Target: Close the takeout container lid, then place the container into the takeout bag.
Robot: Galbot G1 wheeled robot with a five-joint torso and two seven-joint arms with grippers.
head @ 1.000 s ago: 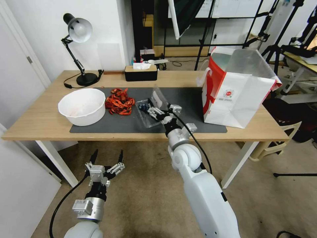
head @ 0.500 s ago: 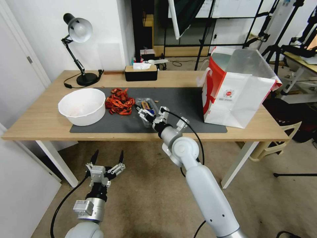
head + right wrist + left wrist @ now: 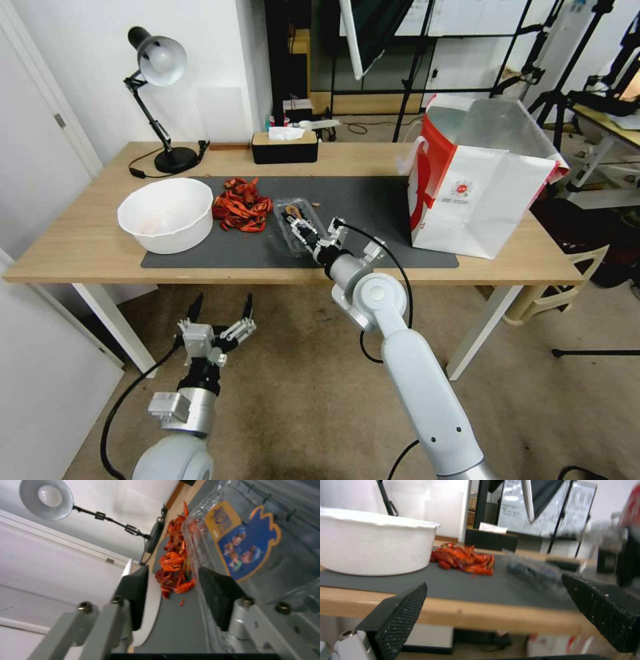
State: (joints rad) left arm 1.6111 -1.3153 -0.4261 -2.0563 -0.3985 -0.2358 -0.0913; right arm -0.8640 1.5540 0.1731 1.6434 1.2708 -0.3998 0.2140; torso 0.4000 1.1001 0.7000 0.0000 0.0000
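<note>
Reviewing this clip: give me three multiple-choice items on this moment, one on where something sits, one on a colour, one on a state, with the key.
1. Where does the pile of red crayfish lie?
A. inside the takeout bag
B. on the dark mat, between the white bowl and the takeout container
C. on the floor under the table

2. What colour are the side panels of the takeout bag?
A. red
B. green
C. black

3. How is the lid of the takeout container now?
A. standing upright, open
B. lying apart on the table
C. folded down over the container

Key: 1 B, the head view shows it on the mat beside the white bowl. 2 A, its left side panel is red. 3 C, it lies flat under the right gripper.
</note>
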